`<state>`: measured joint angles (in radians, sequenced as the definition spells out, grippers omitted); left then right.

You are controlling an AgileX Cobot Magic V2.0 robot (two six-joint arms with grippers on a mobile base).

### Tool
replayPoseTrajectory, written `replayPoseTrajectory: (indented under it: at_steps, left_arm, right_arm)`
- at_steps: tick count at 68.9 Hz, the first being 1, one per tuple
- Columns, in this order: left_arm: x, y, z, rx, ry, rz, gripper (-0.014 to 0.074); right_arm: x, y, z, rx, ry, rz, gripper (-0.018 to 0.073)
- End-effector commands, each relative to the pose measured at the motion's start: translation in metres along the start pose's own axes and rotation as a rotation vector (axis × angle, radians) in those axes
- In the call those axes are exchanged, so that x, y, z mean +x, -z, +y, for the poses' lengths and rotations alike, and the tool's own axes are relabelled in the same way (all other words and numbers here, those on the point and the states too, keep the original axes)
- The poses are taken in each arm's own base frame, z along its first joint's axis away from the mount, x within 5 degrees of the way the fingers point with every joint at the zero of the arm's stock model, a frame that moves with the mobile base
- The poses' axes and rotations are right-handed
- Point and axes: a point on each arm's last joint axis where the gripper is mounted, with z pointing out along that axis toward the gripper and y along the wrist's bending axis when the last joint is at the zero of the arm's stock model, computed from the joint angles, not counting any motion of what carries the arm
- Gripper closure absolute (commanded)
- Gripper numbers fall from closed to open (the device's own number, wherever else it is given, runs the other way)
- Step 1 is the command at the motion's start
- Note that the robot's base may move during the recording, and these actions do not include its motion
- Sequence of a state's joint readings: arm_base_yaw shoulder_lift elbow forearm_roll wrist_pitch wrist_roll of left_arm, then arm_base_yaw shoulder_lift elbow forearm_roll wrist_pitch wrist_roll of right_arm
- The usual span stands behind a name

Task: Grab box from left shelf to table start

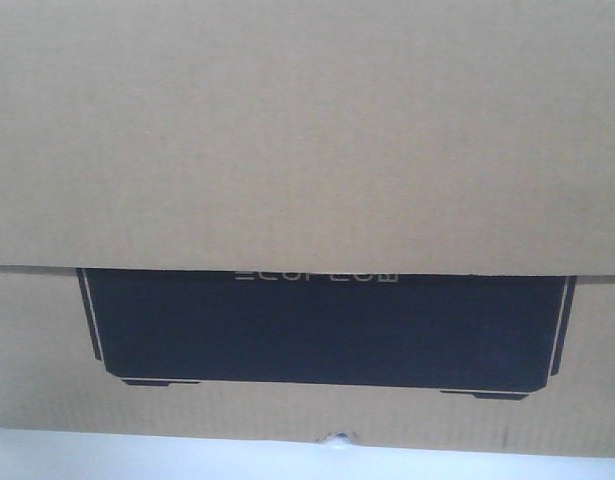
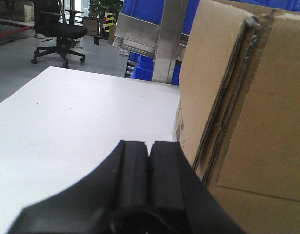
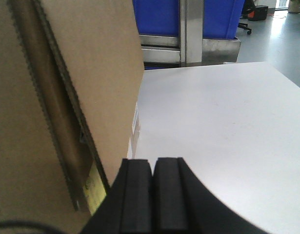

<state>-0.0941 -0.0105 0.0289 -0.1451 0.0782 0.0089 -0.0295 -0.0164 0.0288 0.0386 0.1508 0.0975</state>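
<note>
The box (image 1: 307, 150) rests on the white worktop (image 2: 81, 112); both arms' fingers (image 2: 149, 165) (image 3: 152, 190) are closed, empty, flanking it.

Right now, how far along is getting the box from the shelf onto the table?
Looks mostly done: the box sits on the white table, off the left shelf behind it. In hand: nothing; the left gripper and right gripper are both shut with nothing between the fingers, beside the box's two ends. Whether they touch the box is unclear. Left: probably just pulling the arms away.
</note>
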Motion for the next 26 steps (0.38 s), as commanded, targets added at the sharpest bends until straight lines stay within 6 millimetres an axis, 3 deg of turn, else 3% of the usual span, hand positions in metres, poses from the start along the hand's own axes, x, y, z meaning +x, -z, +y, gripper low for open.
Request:
replayPoseTrajectory:
  at_steps: [1, 26]
  left_arm:
    - [-0.0089, 0.0014, 0.0001, -0.001, 0.006, -0.101, 0.0699]
    - [-0.0089, 0.0014, 0.0001, -0.001, 0.006, -0.101, 0.0699]
  right_arm:
    - [-0.0147, 0.0022, 0.0013, -0.005, 0.015, -0.12, 0.0503]
    - [-0.0147, 0.0022, 0.0013, -0.005, 0.015, -0.12, 0.0503]
